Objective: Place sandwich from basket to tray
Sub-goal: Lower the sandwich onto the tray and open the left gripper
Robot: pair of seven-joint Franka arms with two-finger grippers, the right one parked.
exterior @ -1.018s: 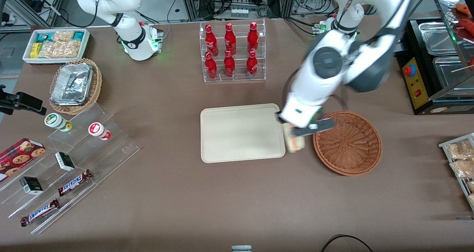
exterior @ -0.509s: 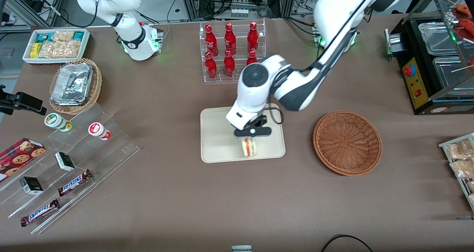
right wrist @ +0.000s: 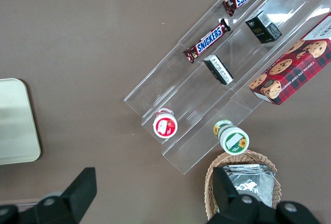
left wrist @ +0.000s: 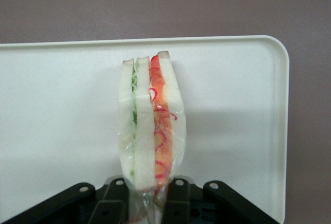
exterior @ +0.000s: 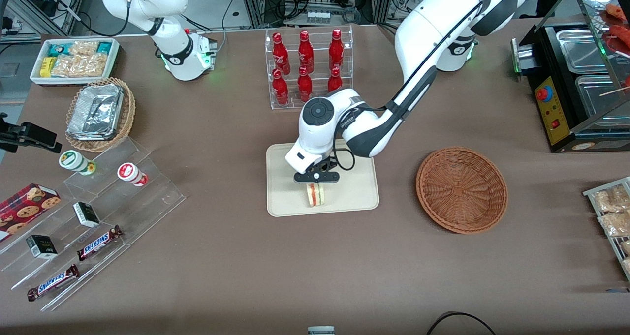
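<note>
The counter (exterior: 315, 266) is big and brown. On it lies the tray (exterior: 283, 197), and beside that, toward the working arm's end, sits the basket (exterior: 461, 190). The basket has nothing in it now.

A second ago the arm was at the gap between basket and tray, carrying the sandwich (exterior: 315, 195). Now it has swung over the tray and come down low. So the carrying part looks done, and only the letting go is left.

The claw (exterior: 316, 177) is over the middle of the tray, near the edge closest to the front camera. It is clamped on the sandwich (left wrist: 150, 125) and holds it by one end, with the red, orange and green layers showing. The sandwich hangs just above the tray or barely touches it; I cannot tell which.
</note>
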